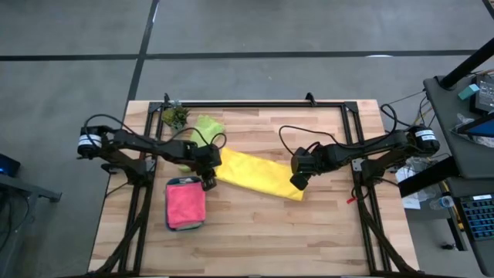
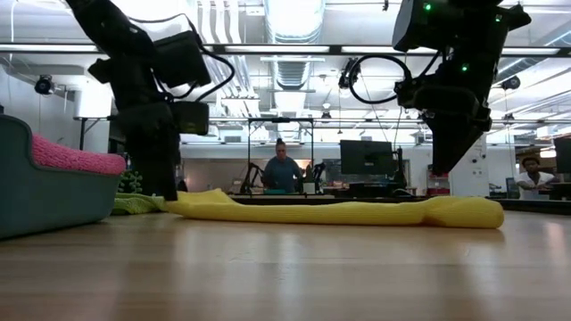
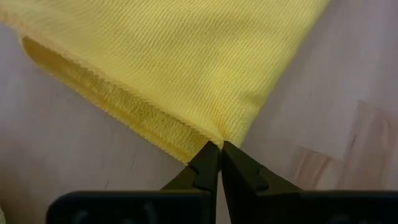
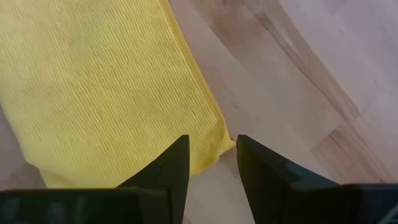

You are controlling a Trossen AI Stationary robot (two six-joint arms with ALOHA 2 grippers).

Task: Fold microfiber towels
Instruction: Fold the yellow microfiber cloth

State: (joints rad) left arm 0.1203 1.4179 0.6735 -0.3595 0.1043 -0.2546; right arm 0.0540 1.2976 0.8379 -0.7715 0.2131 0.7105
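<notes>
A yellow towel (image 1: 258, 175), folded into a long band, lies slantwise on the wooden table (image 1: 309, 239). My left gripper (image 1: 207, 183) is shut at the band's left near corner. My right gripper (image 4: 211, 155) hangs open just above the band's right near corner (image 4: 221, 144), one finger on each side of it, clear of the cloth in the low view. A pink towel (image 1: 185, 203) lies folded in a teal tray (image 1: 171, 225). A lime green towel (image 1: 205, 127) lies crumpled at the far left. My left gripper pinches the yellow towel's corner (image 3: 214, 138) between its two fingertips, where the stacked hemmed edges (image 3: 143, 118) of several layers end. The fingers come steeply from above. The towel lies flat on the table, slack.
A small potted plant (image 1: 175, 116) stands at the far left corner, beside the lime green towel. The tray sits just left of and nearer than my left gripper. Bare wood stretches along the near side. People sit at desks in the room beyond (image 2: 284, 169).
</notes>
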